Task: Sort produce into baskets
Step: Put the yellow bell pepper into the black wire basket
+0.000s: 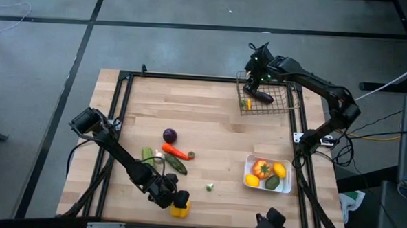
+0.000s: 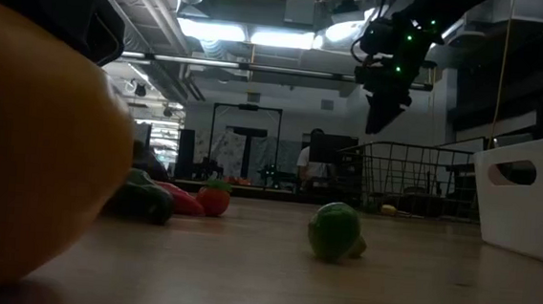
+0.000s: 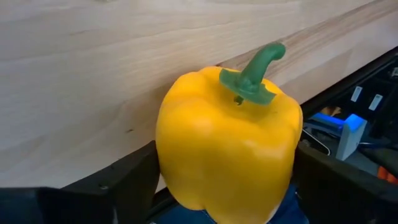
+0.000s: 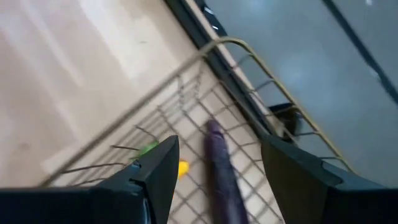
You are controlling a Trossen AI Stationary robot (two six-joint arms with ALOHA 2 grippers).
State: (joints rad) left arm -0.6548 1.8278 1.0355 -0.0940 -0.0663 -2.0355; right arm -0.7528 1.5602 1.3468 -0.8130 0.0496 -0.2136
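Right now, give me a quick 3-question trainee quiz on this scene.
1. True or false: the left gripper has its jaws either side of a yellow pepper at the table's near edge.
2. Which container is the right gripper above? A) white tray B) wire basket C) neither
3. Fill in: the long item lying in the wire basket, seen from the right wrist view, is coloured ____.

Key: 1 true. 2 B; the white tray sits apart, nearer the front. 3 purple, the eggplant.
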